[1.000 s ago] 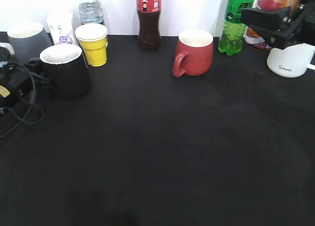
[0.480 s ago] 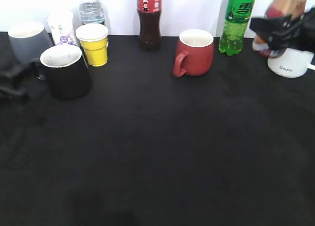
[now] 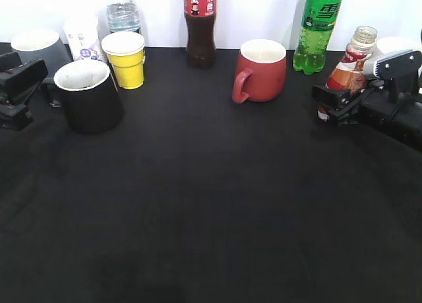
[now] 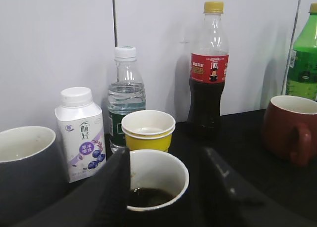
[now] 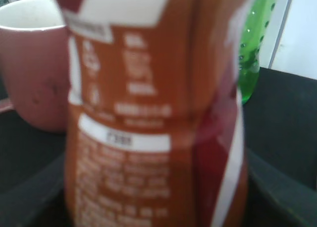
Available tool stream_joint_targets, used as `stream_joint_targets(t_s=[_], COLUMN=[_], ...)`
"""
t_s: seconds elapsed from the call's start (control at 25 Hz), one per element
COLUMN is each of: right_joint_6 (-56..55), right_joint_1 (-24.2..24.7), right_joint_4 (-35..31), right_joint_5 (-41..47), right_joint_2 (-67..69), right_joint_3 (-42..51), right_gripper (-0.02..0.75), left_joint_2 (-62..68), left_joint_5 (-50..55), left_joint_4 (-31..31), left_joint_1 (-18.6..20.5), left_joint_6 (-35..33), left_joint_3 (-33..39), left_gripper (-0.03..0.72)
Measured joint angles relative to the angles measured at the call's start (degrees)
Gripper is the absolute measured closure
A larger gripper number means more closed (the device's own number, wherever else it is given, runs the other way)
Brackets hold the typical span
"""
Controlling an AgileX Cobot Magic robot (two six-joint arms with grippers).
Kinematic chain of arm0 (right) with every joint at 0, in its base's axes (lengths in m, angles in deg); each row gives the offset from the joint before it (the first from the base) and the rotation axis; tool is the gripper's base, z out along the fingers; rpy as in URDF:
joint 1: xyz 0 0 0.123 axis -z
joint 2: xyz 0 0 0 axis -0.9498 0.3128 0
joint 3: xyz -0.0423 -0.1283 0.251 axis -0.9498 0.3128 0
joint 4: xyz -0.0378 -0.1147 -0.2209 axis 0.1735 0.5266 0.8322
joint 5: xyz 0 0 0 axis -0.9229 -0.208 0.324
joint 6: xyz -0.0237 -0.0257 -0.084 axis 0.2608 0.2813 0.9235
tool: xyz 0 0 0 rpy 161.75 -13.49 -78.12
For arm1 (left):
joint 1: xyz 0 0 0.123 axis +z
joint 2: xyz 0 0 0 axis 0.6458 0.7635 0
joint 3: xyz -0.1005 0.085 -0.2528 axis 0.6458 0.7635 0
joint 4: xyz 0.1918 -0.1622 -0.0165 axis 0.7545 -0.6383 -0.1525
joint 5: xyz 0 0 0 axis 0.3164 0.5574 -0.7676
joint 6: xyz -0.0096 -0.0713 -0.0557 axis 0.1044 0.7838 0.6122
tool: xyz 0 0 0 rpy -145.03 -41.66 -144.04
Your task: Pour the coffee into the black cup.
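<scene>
The black cup (image 3: 89,95) stands at the left, white inside, with a little dark coffee (image 4: 151,197) in its bottom. My left gripper (image 3: 26,85) is open just left of it by the handle; in the left wrist view the cup (image 4: 158,175) sits between the spread fingers (image 4: 111,192). My right gripper (image 3: 336,106) is shut on the lower part of the coffee bottle (image 3: 348,72), which leans slightly, uncapped, at the right. The bottle's orange and red label (image 5: 148,128) fills the right wrist view, blurred.
Along the back stand a grey mug (image 3: 36,49), a white milk bottle (image 3: 82,35), a water bottle (image 3: 122,12), a yellow paper cup (image 3: 125,59), a cola bottle (image 3: 199,26), a red mug (image 3: 260,70) and a green bottle (image 3: 316,29). A white mug (image 3: 395,45) shows behind my right arm.
My right gripper has come down and leftward with the coffee bottle, from high at the back right to near table level. My left gripper has drawn back from the black cup to its left.
</scene>
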Motion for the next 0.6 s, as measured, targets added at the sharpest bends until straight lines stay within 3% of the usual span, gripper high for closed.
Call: stream_joint_targets(t_s=[0.12, 0.2, 0.44, 0.56, 0.6], right_joint_6=[0.12, -1.74, -2.97, -3.15, -5.00], right_joint_1=[0.00, 0.00, 0.00, 0.00, 0.00], right_joint_4=[0.06, 0.20, 0.21, -0.15, -0.15], right_joint_5=[0.00, 4.25, 14.69, 18.28, 25.29], right_joint_2=[0.17, -0.62, -10.99, -16.18, -22.09], right_joint_3=[-0.19, -0.12, 7.30, 11.81, 12.73], right_gripper=[0.206, 0.089, 0.080, 0.081, 0.081], left_joint_2=[0.00, 0.00, 0.00, 0.00, -0.60], left_joint_5=[0.00, 0.00, 5.15, 12.31, 14.44], left_joint_4=[0.00, 0.00, 0.00, 0.38, 1.74], left_joint_1=[0.00, 0.00, 0.00, 0.00, 0.00], left_joint_6=[0.00, 0.00, 1.61, 8.09, 11.30], left_joint_3=[0.00, 0.00, 0.00, 0.00, 0.00], left_gripper=[0.341, 0.341, 0.337, 0.223, 0.179])
